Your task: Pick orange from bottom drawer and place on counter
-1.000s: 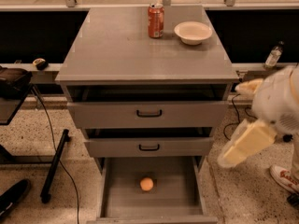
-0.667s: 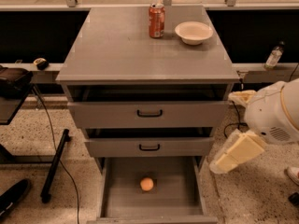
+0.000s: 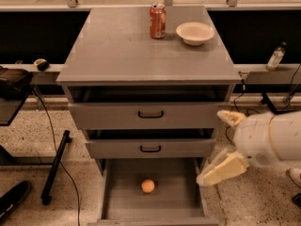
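The orange (image 3: 148, 186) lies alone on the floor of the pulled-out bottom drawer (image 3: 117, 197), near its middle. The grey counter (image 3: 122, 46) tops the cabinet. My gripper (image 3: 225, 144) hangs to the right of the cabinet, level with the middle drawer and just outside the bottom drawer's right wall. Its two cream fingers stand apart and hold nothing; the lower finger (image 3: 221, 169) is right of and a little above the orange.
A red soda can (image 3: 157, 20) and a white bowl (image 3: 194, 33) stand at the counter's back right. Two drawers with black handles (image 3: 150, 114) sit slightly open above. A black stand leg (image 3: 55, 166) and cables lie at left; a bottle (image 3: 275, 56) stands at right.
My gripper and arm have moved left and down, closer to the bottom drawer's right side. The orange, can and bowl have not moved.
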You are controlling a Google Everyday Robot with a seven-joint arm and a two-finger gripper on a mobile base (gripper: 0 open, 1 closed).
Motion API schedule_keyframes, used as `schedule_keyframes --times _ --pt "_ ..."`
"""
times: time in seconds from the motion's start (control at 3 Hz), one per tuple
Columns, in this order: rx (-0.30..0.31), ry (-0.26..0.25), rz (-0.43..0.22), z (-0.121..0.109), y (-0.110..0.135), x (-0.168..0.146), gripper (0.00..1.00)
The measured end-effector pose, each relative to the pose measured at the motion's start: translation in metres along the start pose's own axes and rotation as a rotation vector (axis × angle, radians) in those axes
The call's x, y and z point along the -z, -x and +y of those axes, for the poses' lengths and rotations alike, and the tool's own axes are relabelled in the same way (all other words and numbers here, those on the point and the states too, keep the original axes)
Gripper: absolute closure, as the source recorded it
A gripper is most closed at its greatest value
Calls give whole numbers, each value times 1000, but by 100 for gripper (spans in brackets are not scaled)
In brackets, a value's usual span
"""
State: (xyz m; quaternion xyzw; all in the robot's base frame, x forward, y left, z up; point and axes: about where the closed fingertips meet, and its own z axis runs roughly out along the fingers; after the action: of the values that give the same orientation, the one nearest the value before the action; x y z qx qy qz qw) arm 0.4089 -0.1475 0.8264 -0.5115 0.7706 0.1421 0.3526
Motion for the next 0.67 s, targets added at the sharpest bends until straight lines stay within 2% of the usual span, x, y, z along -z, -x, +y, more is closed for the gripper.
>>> schedule_keyframes --times 0.33,0.67 --pt "-53 41 -174 20 -18 -74 0" --pt "-52 4 -339 6 -25 -99 0"
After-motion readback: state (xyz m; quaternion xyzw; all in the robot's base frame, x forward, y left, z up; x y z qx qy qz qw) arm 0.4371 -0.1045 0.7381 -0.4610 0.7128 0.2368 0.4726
